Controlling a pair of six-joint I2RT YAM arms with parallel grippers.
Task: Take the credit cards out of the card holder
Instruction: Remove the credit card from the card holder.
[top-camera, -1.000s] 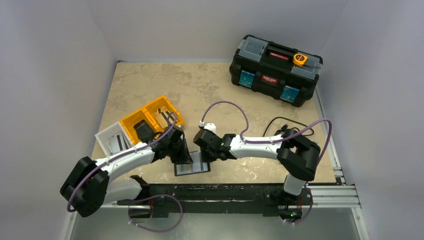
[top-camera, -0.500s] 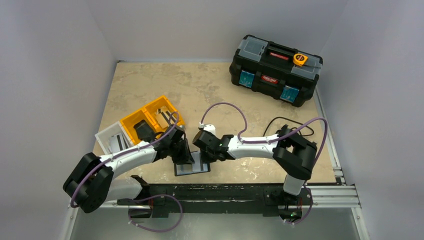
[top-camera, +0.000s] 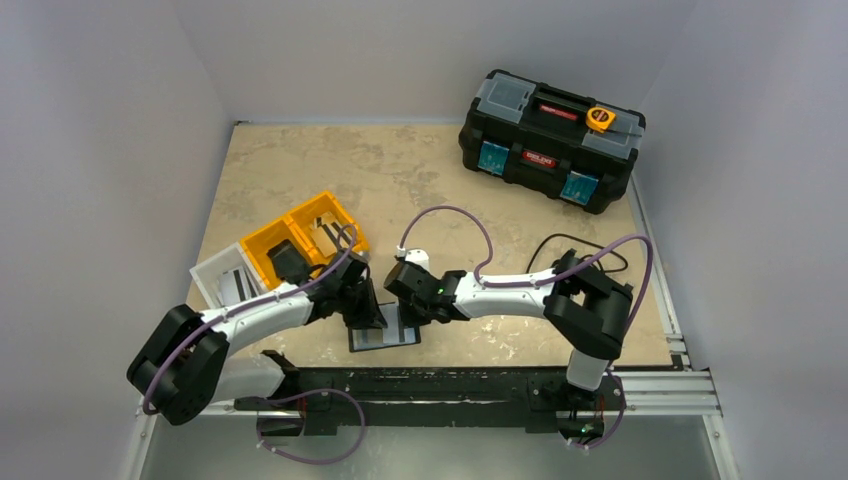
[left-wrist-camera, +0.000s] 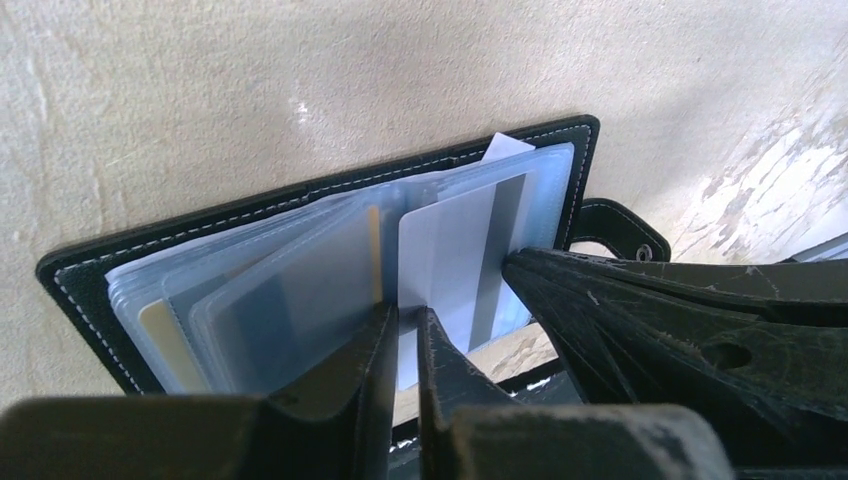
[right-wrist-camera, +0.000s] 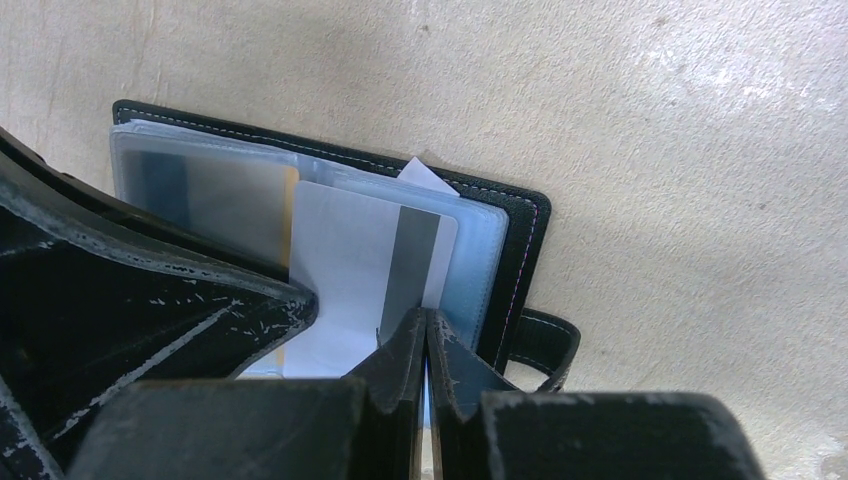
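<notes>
Over the card holder: we find it crowded, with the left tool and the right tool close together.
Left: orange bins and a white bin flank the left arm.
Far right: a toolbox blocks the corner.
Right: a black cable lies on the surface.
Centre tabletop: we see bare room.

Even, diffuse light with soft shadows; the near fingers blur in wrist views.

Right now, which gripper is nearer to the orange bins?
Left. The left gripper is over the card holder, on the side toward the orange bins; the right gripper is over its other side, farther from them.
</notes>
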